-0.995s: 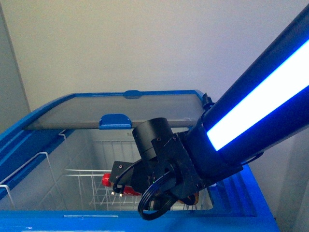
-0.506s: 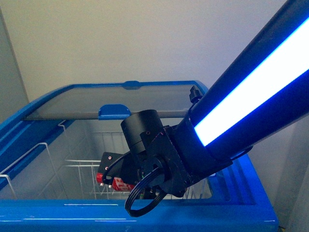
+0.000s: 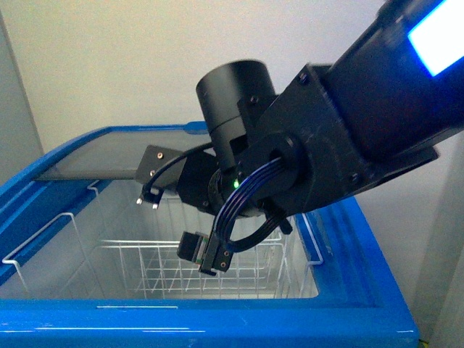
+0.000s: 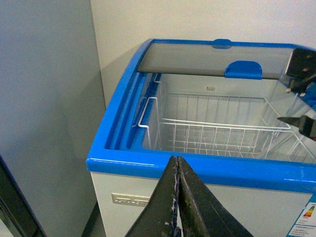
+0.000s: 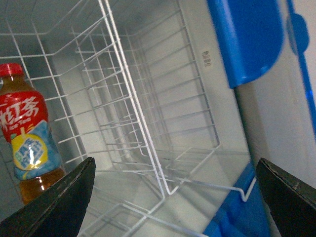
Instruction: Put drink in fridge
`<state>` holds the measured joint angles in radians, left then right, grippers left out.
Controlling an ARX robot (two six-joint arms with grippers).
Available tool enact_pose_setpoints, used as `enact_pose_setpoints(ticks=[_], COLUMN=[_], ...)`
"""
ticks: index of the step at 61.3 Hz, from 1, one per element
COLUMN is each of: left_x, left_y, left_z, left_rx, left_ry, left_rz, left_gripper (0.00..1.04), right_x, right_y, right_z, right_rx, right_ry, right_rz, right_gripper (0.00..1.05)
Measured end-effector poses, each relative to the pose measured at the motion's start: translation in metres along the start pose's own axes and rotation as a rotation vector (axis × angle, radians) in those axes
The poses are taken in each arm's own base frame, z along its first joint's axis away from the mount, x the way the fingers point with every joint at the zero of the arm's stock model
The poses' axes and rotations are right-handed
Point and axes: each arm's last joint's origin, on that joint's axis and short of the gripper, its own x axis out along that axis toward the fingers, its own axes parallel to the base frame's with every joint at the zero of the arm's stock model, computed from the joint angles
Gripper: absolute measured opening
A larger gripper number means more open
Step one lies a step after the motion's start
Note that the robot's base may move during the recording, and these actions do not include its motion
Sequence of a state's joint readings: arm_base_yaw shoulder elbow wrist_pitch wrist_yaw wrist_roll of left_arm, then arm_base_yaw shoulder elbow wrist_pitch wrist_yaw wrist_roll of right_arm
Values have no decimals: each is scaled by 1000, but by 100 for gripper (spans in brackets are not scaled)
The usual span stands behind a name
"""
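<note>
White wire baskets [image 5: 143, 123] line the open fridge [image 3: 217, 322]. Inside one lies the drink [image 5: 27, 133], red cap toward the basket's end wall, nothing touching it. My right gripper [image 5: 173, 195] hangs above, spread wide and empty; my left gripper [image 4: 177, 197] is pressed closed outside.

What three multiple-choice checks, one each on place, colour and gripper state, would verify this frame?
1. Where is the drink?
A. In the right gripper
B. In the white wire basket inside the fridge
C. On the fridge's glass lid

2. What colour is the drink's cap?
A. Red
B. Blue
C. White

3. How are the grippers?
A. Both open
B. Both shut
C. Left gripper shut, right gripper open

Answers: 1 B, the bottle lies among the wires, clear of the fingers. 2 A, the right wrist view shows red. 3 C, left fingers meet; right fingers are spread, empty.
</note>
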<state>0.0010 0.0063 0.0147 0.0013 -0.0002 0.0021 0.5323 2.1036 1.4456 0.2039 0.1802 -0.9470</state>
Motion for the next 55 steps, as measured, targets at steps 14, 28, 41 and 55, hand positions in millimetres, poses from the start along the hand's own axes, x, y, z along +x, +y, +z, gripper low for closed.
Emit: enact_pose_setpoints(ticks=[14,28,41,55], left_x=[0,0,0,0], left_y=[0,0,0,0], left_z=[0,0,0,0], left_rx=[0,0,0,0], left_ry=[0,0,0,0], left_rz=[0,0,0,0], left_gripper=[3,3,3,3], right_x=[-72,-142,-209,-226], right_y=[-81,-139,-131,-77], right_z=[-4,-54,-76,-115], right_rx=[270,647,969,1046], right_ry=[-40,145,-90,-245], right_rz=[-245,-548,-545,-535], right_gripper=[97,97,86,54])
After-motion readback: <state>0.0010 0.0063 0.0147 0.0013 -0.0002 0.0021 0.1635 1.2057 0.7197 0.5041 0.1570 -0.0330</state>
